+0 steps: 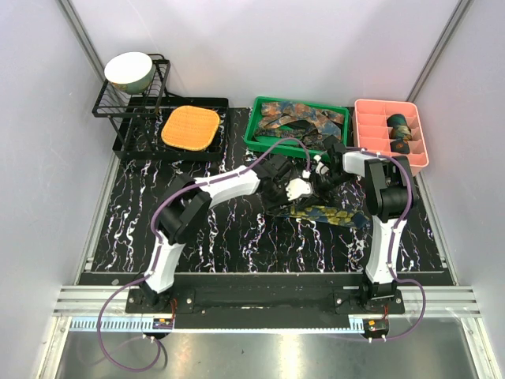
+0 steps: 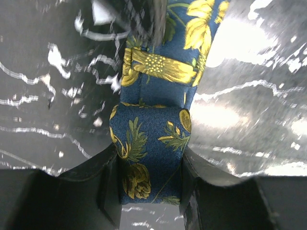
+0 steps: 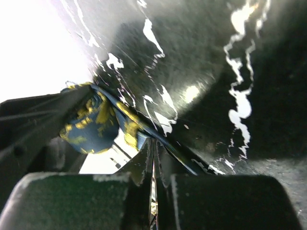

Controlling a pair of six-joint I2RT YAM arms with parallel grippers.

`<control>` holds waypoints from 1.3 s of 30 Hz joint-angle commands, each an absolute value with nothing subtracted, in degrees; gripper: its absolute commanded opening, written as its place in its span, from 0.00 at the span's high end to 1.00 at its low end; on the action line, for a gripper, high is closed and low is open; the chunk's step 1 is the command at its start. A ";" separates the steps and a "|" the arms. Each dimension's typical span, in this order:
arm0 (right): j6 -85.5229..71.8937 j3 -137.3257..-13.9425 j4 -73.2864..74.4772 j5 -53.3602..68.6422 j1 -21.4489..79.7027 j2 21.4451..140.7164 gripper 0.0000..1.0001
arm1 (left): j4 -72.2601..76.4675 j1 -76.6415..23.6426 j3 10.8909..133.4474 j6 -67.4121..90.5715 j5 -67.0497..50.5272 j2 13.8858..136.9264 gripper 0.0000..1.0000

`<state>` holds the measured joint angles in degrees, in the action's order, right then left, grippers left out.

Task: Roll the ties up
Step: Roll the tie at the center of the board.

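The left gripper clamps the blue tie at its rolled end — jaws partway open. The right gripper is closed tight beside the strip.

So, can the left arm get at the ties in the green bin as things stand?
Probably not yet: its pincer is clamped on the blue tie, though the green bin lies open just beyond.

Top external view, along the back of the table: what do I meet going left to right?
A black wire rack holding a bowl → orange waffle pad → green bin of loose ties → pink divided tray with rolled ties.
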<state>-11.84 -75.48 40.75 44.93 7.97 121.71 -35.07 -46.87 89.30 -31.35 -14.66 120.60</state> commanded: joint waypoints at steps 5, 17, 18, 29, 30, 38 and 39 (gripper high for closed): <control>-8.88 -83.23 46.40 44.55 7.38 115.85 0.86 | -46.67 -44.47 87.29 -31.56 -14.94 124.45 0.88; -6.86 -77.43 46.85 44.66 11.85 117.32 0.86 | -45.26 -44.65 82.53 -27.07 -14.68 123.57 0.89; -6.86 -78.21 46.76 44.13 12.13 118.12 0.86 | -45.26 -44.56 82.70 -26.98 -14.59 123.57 0.88; -5.54 -80.68 48.07 30.24 12.13 125.50 0.91 | -43.69 -43.42 84.46 -27.95 -16.34 119.45 0.82; -5.36 -80.86 48.16 29.97 12.22 125.59 0.92 | -43.59 -43.07 84.98 -28.04 -17.13 118.75 0.79; -4.83 -80.33 47.72 27.25 12.13 127.09 0.94 | -40.09 -42.80 89.91 -29.88 -22.41 113.65 0.73; -4.92 -80.33 47.46 27.25 12.13 127.09 0.94 | -39.73 -42.72 89.74 -30.06 -22.85 112.95 0.72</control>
<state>-8.14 -80.77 49.56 40.05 12.40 123.79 -38.15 -43.35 87.37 -28.69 -19.66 118.04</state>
